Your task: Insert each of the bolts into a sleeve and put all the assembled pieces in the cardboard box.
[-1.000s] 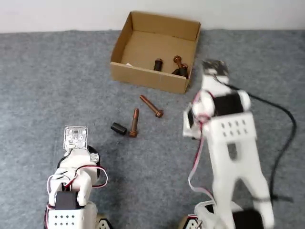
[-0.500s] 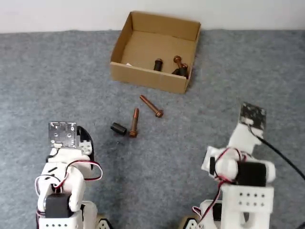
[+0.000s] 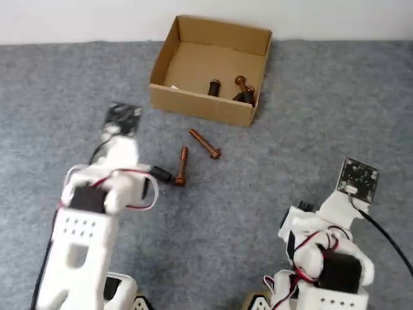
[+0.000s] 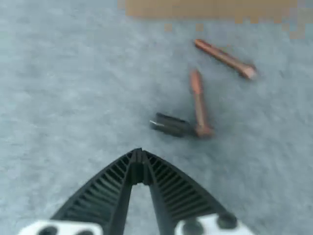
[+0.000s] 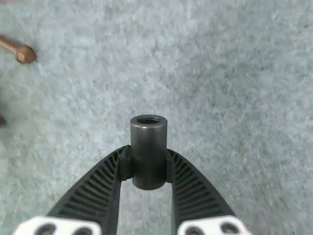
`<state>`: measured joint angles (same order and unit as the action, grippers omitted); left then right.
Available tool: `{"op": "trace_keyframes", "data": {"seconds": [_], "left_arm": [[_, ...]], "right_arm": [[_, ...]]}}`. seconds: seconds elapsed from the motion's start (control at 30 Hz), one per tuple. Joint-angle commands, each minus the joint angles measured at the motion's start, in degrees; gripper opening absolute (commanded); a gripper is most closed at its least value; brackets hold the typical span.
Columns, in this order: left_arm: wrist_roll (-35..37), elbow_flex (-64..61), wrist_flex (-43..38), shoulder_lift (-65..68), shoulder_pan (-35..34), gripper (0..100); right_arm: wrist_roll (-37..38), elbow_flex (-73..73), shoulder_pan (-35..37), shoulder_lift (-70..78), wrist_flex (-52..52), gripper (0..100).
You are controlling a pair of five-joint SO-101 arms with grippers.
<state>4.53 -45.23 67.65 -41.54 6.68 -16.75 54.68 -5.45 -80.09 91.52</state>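
Observation:
My left gripper (image 4: 142, 154) is shut and empty, its tips just short of a black sleeve (image 4: 171, 126) lying on the grey carpet. A copper bolt (image 4: 198, 102) lies against that sleeve's far end, and a second bolt (image 4: 225, 58) lies beyond it. From above, the left arm (image 3: 106, 187) stretches to the sleeve (image 3: 161, 174), with both bolts (image 3: 182, 165) (image 3: 205, 143) beside it. My right gripper (image 5: 146, 159) is shut on another black sleeve (image 5: 148, 149), held upright with its open bore facing up. The cardboard box (image 3: 193, 103) holds three assembled pieces (image 3: 213, 87) (image 3: 242, 88).
The right arm (image 3: 326, 248) is folded back at the near right of the carpet. A bolt head (image 5: 22, 53) lies well off to one side of the right gripper. The box's front wall (image 4: 205, 7) stands beyond the loose bolts.
The right arm pulled back from the box to the near right. The left arm swung forward from its folded pose to the loose sleeve.

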Motion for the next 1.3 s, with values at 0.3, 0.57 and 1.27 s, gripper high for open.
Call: {"op": "trace_keyframes", "data": {"seconds": [0.3, 0.57, 1.27], "left_arm": [[0.62, 27.74, 3.43, 30.42, 8.88, 0], [3.78, 47.69, 15.30, 56.70, 8.97, 1], [9.58, 83.38, 32.79, 84.66, 8.62, 12]], "right_arm": [[1.14, 2.73, -0.66, -7.08, -2.68, 0.9], [1.14, 2.81, -0.66, -7.52, -2.68, 0.9], [1.23, 2.81, -0.40, -7.60, -2.59, 0.9]]}}
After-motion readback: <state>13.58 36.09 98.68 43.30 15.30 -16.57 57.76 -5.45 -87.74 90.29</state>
